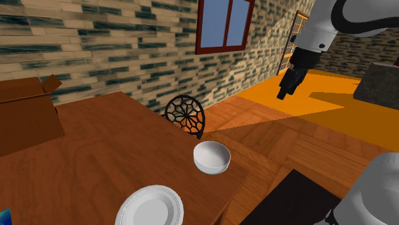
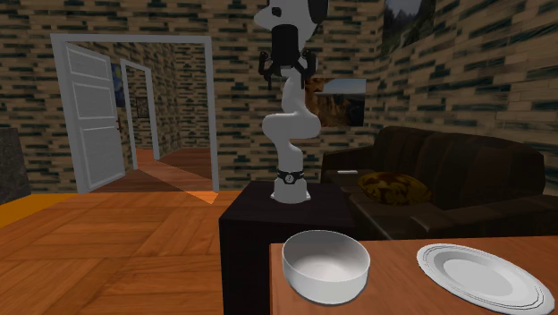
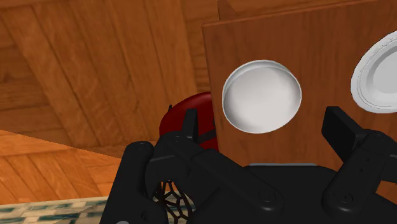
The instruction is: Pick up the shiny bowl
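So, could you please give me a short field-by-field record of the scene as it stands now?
bowl: pale grey-white, upright, empty, near the table edge by the chair
plate: white, on the same table, apart from the bowl
gripper: open, empty, raised high, well clear of the bowl
chair: black lattice back, red seat, against the table's edge
task status: bowl not yet grasped

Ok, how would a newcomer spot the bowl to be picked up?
Start at the brown wooden table. Near its corner, beside the dark lattice-backed chair, sits the bowl. It is deep and whitish-grey, unlike the flat white plate nearby.
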`<state>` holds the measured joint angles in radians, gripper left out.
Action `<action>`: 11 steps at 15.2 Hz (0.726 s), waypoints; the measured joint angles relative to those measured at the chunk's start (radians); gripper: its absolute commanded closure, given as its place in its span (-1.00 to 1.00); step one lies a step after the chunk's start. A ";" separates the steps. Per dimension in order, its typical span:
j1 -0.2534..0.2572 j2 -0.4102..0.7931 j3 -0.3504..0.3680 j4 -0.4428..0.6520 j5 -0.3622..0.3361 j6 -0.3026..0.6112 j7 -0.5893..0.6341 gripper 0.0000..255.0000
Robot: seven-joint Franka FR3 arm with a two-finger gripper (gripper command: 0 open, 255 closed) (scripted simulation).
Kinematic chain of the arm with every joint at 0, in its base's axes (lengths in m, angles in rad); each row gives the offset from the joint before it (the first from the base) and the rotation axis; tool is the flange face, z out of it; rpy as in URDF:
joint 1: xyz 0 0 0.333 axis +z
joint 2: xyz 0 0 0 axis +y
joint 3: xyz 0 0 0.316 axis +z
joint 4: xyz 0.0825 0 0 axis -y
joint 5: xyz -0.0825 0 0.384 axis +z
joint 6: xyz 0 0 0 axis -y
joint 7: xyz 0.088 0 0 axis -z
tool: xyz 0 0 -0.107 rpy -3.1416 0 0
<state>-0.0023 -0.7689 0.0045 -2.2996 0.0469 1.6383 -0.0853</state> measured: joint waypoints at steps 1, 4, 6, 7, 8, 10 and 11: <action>0.000 0.000 0.000 0.000 0.000 0.000 0.000 -1.00; -0.001 0.029 0.003 -0.041 0.002 0.066 0.003 -1.00; 0.001 0.060 0.014 -0.076 0.008 0.130 0.014 -1.00; -0.001 0.077 0.012 -0.102 0.007 0.171 0.012 -1.00; -0.001 0.098 0.015 -0.112 0.008 0.203 0.015 -1.00; -0.001 0.142 0.019 -0.142 0.010 0.274 0.019 -1.00; -0.003 0.164 0.018 -0.154 0.010 0.308 0.016 -1.00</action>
<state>-0.0056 -0.6047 0.0221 -2.4538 0.0565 1.9466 -0.0694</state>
